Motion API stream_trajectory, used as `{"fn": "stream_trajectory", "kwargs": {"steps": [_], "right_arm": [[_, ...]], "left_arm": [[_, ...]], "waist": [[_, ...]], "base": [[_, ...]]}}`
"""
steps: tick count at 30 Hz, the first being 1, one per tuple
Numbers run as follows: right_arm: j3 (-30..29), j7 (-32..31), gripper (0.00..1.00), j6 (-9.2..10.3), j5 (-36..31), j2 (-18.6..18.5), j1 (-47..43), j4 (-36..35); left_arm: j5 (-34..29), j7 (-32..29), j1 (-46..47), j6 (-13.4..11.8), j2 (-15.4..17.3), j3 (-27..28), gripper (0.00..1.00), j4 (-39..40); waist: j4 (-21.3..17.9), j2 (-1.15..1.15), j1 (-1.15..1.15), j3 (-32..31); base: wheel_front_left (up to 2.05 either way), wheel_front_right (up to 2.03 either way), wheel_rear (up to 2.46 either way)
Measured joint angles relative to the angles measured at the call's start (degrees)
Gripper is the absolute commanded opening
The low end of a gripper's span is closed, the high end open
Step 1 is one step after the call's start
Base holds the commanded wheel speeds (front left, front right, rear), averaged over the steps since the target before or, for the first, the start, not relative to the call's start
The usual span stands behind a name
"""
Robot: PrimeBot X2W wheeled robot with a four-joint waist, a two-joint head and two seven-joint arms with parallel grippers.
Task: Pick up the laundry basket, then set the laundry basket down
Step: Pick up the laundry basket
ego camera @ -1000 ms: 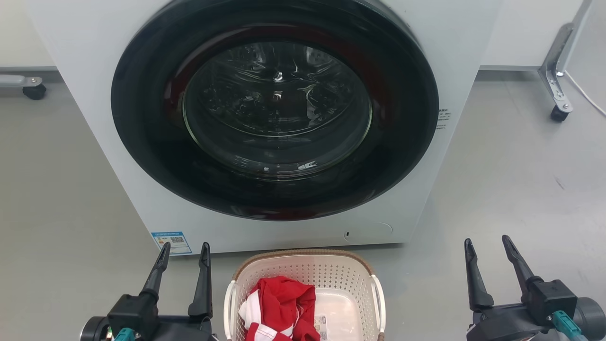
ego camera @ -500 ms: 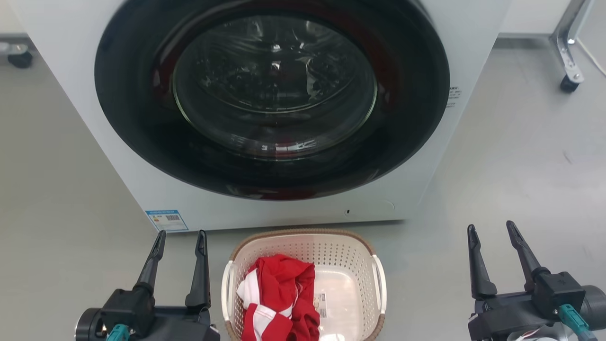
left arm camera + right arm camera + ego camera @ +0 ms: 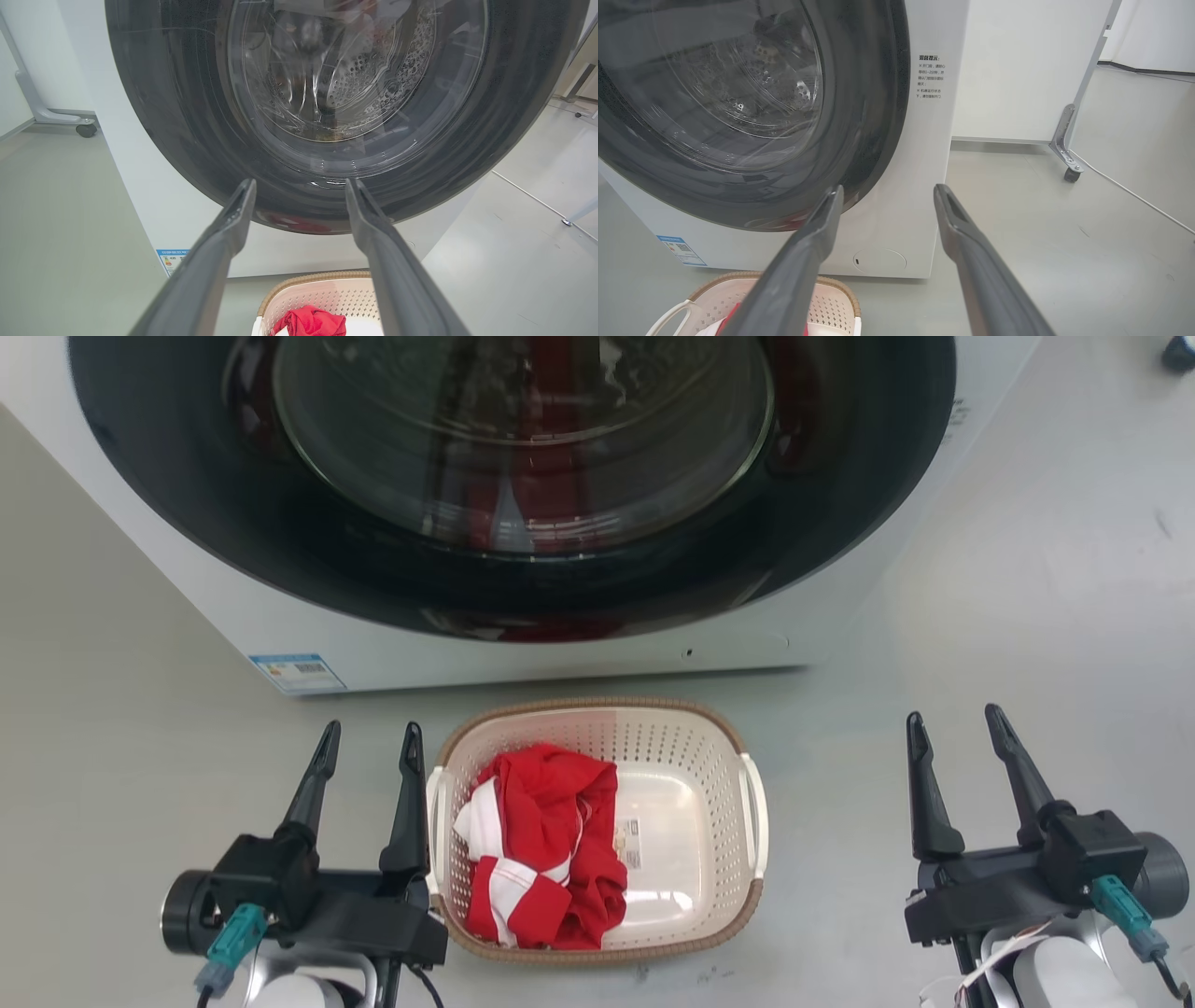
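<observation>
**A:** Where is the laundry basket [image 3: 653,739] sitting?

**B:** Lower centre of the head view, upright on the grey floor [image 3: 980,644], just in front of the washing machine [image 3: 579,658]. A red and white garment [image 3: 541,831] is heaped in its left half, and the smooth bottom is bare on the right

**A:** And the grippers?

**B:** The left gripper [image 3: 371,733] is at lower left, fingers apart and holding nothing. Its inner finger is just beside the left handle [image 3: 435,821]; I cannot tell whether they touch. The right gripper [image 3: 952,717] is at lower right, likewise spread and empty, well apart from the right handle [image 3: 754,807]

**A:** How will it handle?

**B:** Light, I'd judge: thin perforated plastic and one piece of cloth. The walls look stiff enough to keep their shape but may flex if pinched hard. The plastic is smooth, so a grip on a wall could slip

**A:** So where should it be taken?

**B:** By the two white side handles, one per gripper, closing on each loop. Lifted evenly it should stay level, though the cloth lying to the left may tip it slightly that way
</observation>
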State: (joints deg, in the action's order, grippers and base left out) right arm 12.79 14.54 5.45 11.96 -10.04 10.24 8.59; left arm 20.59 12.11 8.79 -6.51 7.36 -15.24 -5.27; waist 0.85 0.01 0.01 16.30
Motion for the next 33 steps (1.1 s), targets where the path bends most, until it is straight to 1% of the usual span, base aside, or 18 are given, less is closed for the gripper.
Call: {"fn": "stream_trajectory", "kwargs": {"steps": [7,9,14,21,25,33], "right_arm": [[-0.05,0.01,1.00,-0.45,0.00,0.46,3.37,1.56],[0.09,0.01,1.00,-0.96,0.00,0.62,5.31,2.36],[0.56,0.13,1.00,-1.34,-0.48,1.19,8.36,3.32],[0.57,0.15,1.00,-2.03,-0.52,1.49,14.22,5.42],[0.77,0.15,1.00,-2.96,-0.90,1.56,18.08,8.14],[2.19,0.15,1.00,-4.77,-1.00,2.22,23.86,15.92]], "left_arm": [[0.00,-0.51,4.58,0.53,-0.11,0.05,1.00,-1.86],[0.02,-0.68,6.50,0.63,-0.18,0.20,1.00,-2.80],[0.38,-1.27,10.31,1.07,-0.27,0.38,1.00,-4.65],[1.02,-3.02,18.33,3.09,-0.54,0.33,1.00,-8.23],[1.47,-4.32,22.84,4.07,-0.66,0.45,1.00,-12.04],[3.85,-6.55,27.93,6.08,-1.21,0.78,1.00,-20.86]], "waist": [[-0.23,0.00,0.00,5.85],[-0.33,0.00,0.00,8.39],[-0.47,0.01,0.00,12.69],[-0.55,0.00,0.00,18.71],[-0.47,0.00,0.00,21.96],[-0.29,0.00,0.00,26.51]], "base": [[0.00,0.00,0.00],[0.00,0.00,0.00],[0.00,0.00,0.00],[0.00,0.00,0.00],[0.00,0.00,0.00],[0.00,0.00,0.00]]}}
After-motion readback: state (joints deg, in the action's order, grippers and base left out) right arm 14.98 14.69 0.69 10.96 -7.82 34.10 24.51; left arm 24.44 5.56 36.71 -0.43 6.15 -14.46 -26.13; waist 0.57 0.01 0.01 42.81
